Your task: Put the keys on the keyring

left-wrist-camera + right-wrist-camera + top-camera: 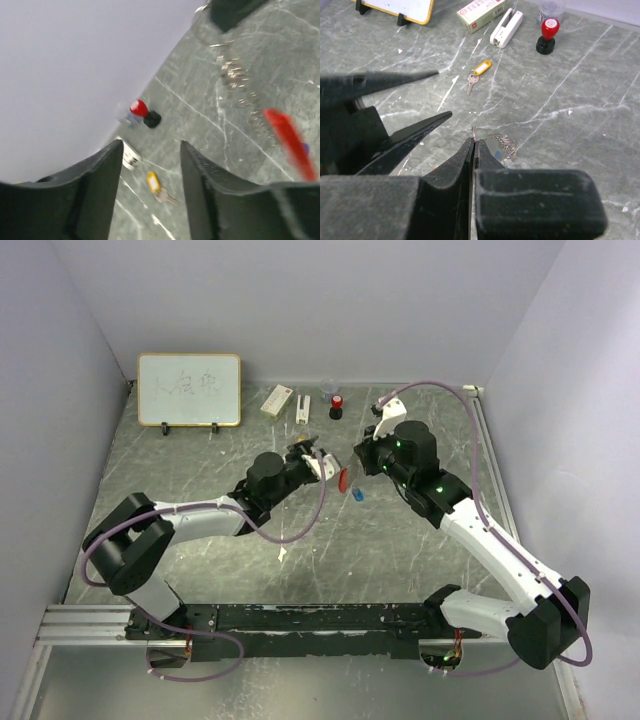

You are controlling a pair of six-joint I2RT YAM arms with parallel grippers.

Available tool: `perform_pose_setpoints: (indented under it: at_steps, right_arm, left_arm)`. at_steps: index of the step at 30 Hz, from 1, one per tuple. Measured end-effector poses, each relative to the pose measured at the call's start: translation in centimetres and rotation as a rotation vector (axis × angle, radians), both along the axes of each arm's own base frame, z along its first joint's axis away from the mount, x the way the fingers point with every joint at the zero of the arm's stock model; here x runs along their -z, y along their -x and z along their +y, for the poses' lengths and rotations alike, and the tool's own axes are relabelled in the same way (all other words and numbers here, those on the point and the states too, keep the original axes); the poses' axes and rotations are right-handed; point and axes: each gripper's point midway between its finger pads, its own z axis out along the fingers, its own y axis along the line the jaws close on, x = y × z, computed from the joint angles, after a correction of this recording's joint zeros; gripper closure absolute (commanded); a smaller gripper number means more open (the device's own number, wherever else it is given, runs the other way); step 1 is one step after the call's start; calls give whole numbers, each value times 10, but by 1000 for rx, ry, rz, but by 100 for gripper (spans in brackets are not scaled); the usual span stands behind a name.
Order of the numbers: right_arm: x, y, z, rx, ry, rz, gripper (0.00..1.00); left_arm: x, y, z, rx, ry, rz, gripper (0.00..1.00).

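Observation:
My right gripper (pixel 474 142) is shut on the thin wire end of the keyring (pixel 474 132). Its beaded chain (pixel 506 145) bunches just below, and a blue key (pixel 498 153) peeks out by the right finger. From above, the red tag (pixel 344 480) hangs under the right gripper (pixel 358 462), with the blue key (pixel 357 494) beside it. My left gripper (pixel 150 160) is open and holds nothing. Far below between its fingers, a key with a yellow tag (pixel 153 181) lies on the table. The same yellow-tagged key (pixel 471 82) shows in the right wrist view. The left gripper (pixel 322 462) hovers just left of the tag.
A small whiteboard (pixel 189 389) stands at the back left. Along the back wall sit a white box with a red mark (pixel 277 400), a white stapler-like piece (pixel 302 408) and a red-and-black stamp (pixel 336 406). Grey walls close in the marbled table (pixel 200 570).

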Motion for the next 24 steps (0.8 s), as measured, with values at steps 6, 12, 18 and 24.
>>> perform_pose_setpoints:
  at_steps: [6, 12, 18, 24]
  right_arm:
    - [15, 3, -4, 9, 20, 28, 100]
    - [18, 3, -6, 9, 23, 35, 100]
    - [23, 5, -6, 4, 26, 43, 100]
    - [23, 5, -6, 2, 24, 45, 100]
  left_arm:
    - [22, -43, 21, -179, 112, 221, 19]
    - [30, -89, 46, -309, 201, 347, 11]
    - [70, -125, 60, -364, 243, 526, 7]
    - [119, -136, 82, -338, 289, 738, 0]
